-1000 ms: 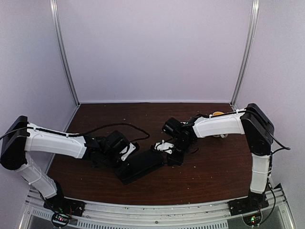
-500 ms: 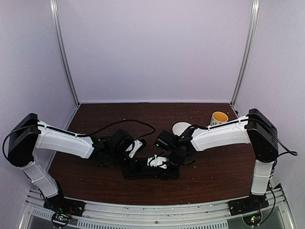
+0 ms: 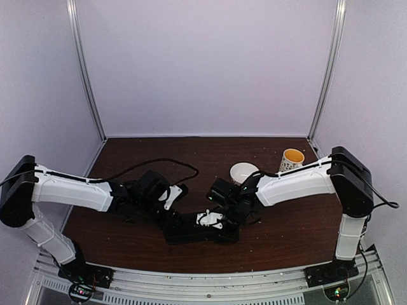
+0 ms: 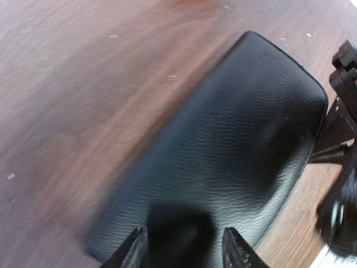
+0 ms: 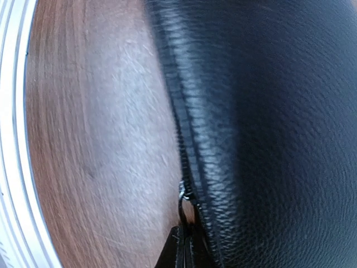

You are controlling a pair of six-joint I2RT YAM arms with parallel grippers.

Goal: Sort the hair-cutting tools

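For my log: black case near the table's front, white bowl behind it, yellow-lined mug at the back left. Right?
No: the mug stands at the back right, as the top external view shows. The black case near the front and the white bowl behind it are as stated.

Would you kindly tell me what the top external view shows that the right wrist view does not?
Only the top external view shows the left arm and right arm meeting at the black case, plus a white bowl and a mug further back. Only the right wrist view shows the case's pebbled grain and zipper edge, with that arm's jaws closed right at it. Both show the case lying on the brown table; neither shows any scissors.
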